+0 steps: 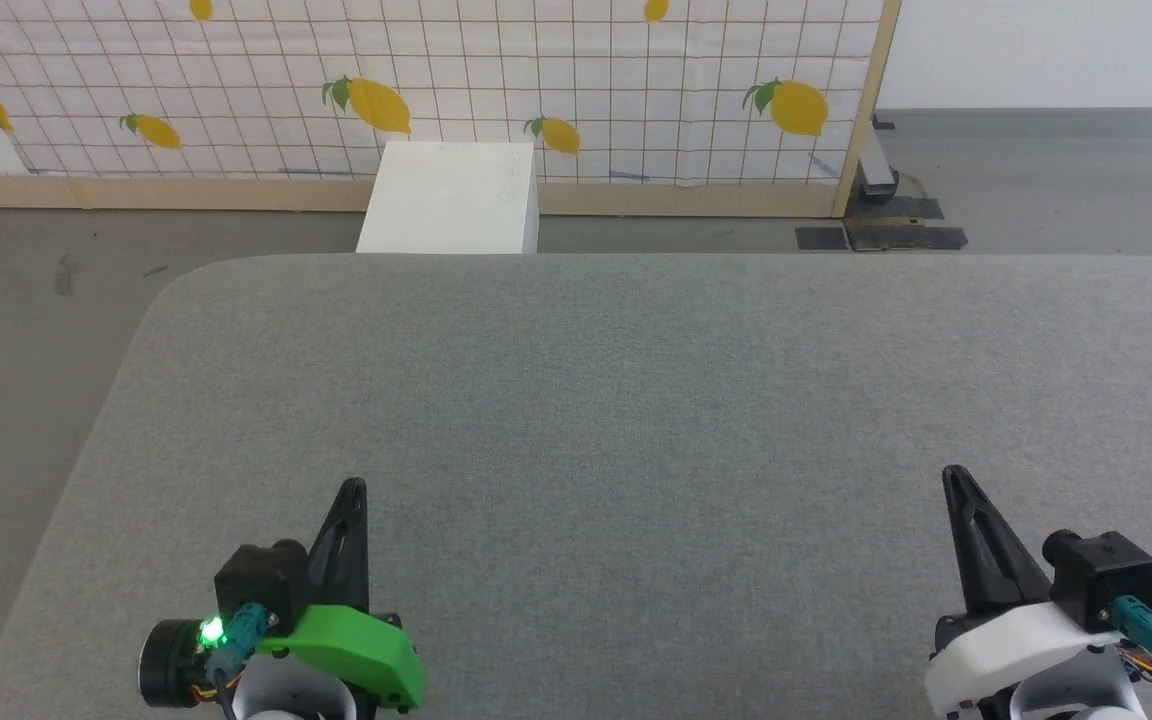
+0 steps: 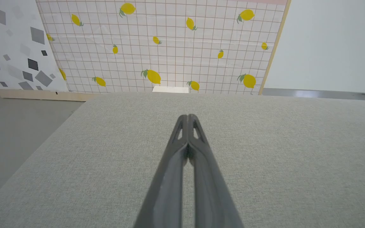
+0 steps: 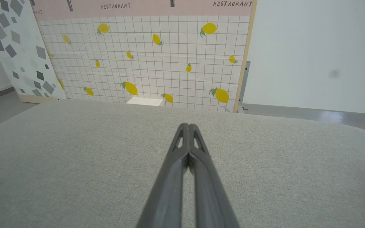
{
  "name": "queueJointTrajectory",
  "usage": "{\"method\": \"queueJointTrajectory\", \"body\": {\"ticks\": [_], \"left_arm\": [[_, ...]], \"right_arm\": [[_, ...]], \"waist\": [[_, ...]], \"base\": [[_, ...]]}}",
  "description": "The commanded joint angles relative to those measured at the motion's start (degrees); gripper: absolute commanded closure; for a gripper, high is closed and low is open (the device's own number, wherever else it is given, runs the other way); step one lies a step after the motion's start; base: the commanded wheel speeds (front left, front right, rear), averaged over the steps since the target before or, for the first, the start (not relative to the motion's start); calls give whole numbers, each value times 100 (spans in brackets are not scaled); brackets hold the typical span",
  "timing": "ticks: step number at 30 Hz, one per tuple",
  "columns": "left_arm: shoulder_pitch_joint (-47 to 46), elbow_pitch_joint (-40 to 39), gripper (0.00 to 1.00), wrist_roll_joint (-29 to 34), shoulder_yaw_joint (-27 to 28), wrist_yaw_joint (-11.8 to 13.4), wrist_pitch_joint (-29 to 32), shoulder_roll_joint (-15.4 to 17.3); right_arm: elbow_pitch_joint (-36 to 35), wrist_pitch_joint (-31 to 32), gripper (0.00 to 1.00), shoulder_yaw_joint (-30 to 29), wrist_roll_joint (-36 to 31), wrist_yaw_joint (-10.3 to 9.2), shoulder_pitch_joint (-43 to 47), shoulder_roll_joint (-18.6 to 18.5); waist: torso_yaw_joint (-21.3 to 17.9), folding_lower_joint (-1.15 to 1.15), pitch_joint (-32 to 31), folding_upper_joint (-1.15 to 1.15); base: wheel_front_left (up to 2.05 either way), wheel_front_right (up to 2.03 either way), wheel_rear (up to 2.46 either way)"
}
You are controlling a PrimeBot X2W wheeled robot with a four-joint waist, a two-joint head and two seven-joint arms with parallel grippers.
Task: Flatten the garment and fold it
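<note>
- Pointing away from the robot, the left gripper (image 1: pixel 355 490) is sitting well above the near left part of the grey padded table (image 1: pixel 576 380).
- Its two dark fingers (image 2: pixel 168 186) are pressing together at the tips and pinching nothing, with grey table cover lying under and ahead of them.
- The right gripper (image 1: pixel 956 476) is sitting well above the near right part of the table, well apart from the left one and also pointing at the far edge.
- Its fingers (image 3: pixel 169 193) are pressing together too, tips touching and gripping nothing, again over grey table cover.
- The garment: where it is lying relative to either pair of fingers cannot be told from these views.
- A green cover (image 1: pixel 356 650) is wrapping the left wrist, with a small green light (image 1: pixel 209 630) glowing beside it.
- A white cover (image 1: pixel 1016 640) is wrapping the right wrist.
- A white box (image 1: pixel 451 198) is standing on the grey floor (image 1: pixel 26 290) just past the far table edge, against the lemon-print panel (image 1: pixel 496 90).
- A panel with grey shapes (image 2: pixel 14 47) is leaning left of the lemon one.
- A plain white wall (image 2: pixel 328 44) is showing to its right.
</note>
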Motion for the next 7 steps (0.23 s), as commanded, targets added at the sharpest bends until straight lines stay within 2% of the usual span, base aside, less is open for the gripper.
{"method": "queueJointTrajectory", "body": {"ticks": [1,7], "left_arm": [[-28,-50,100,112,33,42,32,-10],[-31,-92,100,174,75,48,101,-11]], "right_arm": [[-43,32,100,20,-60,-5,-119,9],[-50,77,100,40,-83,-6,-141,9]], "waist": [[2,0,4,0],[8,0,21,0]], "base": [[0,0,0],[0,0,0]]}}
